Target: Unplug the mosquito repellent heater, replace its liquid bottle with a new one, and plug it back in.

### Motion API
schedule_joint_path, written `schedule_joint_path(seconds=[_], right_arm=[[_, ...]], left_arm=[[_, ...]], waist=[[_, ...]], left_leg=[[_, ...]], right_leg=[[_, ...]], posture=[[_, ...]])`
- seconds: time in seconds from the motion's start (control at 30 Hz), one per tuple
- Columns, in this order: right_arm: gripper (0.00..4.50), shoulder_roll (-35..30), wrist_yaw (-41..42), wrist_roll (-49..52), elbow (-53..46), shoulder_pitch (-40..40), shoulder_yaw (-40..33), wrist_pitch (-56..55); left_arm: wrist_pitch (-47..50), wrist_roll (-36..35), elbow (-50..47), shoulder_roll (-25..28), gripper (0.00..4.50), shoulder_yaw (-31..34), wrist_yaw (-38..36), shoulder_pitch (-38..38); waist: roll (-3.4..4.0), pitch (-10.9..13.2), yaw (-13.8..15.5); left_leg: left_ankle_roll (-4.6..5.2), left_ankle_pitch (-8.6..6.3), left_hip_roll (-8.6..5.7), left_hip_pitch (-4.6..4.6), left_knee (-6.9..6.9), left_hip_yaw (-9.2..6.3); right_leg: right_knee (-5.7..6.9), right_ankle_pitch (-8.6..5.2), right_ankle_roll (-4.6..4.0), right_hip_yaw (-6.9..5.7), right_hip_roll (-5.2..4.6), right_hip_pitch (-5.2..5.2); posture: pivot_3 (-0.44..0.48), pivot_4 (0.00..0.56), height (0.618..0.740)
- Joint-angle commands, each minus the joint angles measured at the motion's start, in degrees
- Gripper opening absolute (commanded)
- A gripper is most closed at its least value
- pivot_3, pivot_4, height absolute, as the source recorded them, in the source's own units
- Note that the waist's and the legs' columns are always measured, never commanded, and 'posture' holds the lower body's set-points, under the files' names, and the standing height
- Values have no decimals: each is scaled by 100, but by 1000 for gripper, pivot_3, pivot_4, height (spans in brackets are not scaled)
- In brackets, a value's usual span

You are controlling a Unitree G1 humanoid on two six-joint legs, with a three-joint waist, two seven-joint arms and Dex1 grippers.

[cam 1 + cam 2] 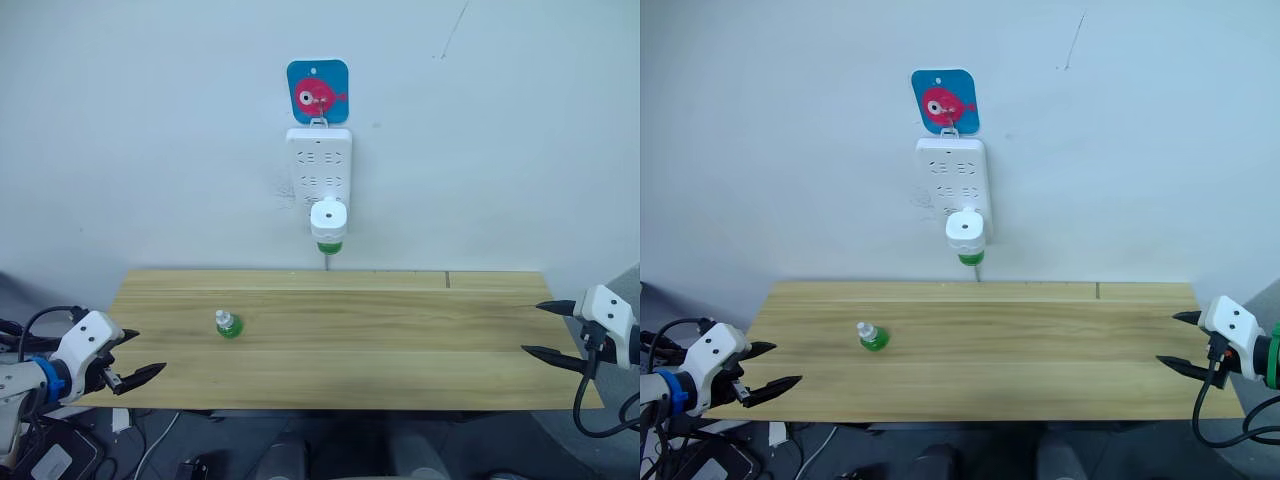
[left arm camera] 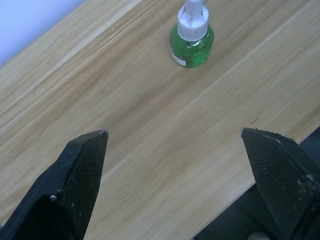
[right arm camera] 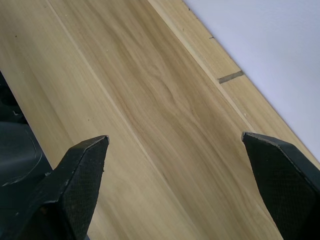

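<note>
On the pale wall above the wooden table point(image 1: 400, 340), the mosquito repellent heater point(image 1: 328, 219) sits plugged low in the power strip point(image 1: 319, 165), and with the left gripper point(image 1: 133, 358) and right gripper point(image 1: 548, 329) both spread wide and empty, a careless tug could drag that strip off its hook point(image 1: 318, 122).

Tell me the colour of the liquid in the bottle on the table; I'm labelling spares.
Green, under a white cap; the bottle shows best in the left wrist view.

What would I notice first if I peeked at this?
Probably the bright blue square hook with a pink fish high on the pale wall, with a long white power strip hanging under it. A small white rounded mosquito repellent heater is plugged in at the strip's bottom. On the light wooden table stands one little green liquid bottle with a white cap.
</note>
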Motion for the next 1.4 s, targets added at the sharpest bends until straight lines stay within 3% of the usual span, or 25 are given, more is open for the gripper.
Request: schedule_joint_path(seconds=[0.03, 0.9, 1.23, 1.4], right_arm=[[4460, -140, 73, 31, -182, 14, -166, 25], [4460, -83, 11, 15, -163, 109, -199, -19], [4460, 20, -143, 42, -147, 147, -272, -105], [4460, 161, -432, 343, -800, 317, -696, 194]], left_arm=[[-59, -26, -144, 105, 4500, 49, 21, -53], [389, -358, -403, 294, 4500, 150, -519, -36], [677, -580, -444, 233, 4500, 419, -275, -114], [1125, -830, -808, 131, 4500, 548, -70, -203]], waist=[[0, 0, 0], [1, 0, -6], [0, 0, -2], [0, 0, -5]], left_leg=[[0, 0, 0, 0, 0, 0], [0, 0, 0, 1, 1, 2], [0, 0, 0, 1, 1, 1], [0, 0, 0, 0, 1, 0]], right_leg=[[0, 0, 0, 0, 0, 0], [2, 0, 0, 1, 1, 0], [3, 0, 0, 0, 0, 1], [4, 0, 0, -1, 0, 0]], posture=[[38, 119, 734], [37, 116, 734], [41, 114, 734], [12, 117, 734]])
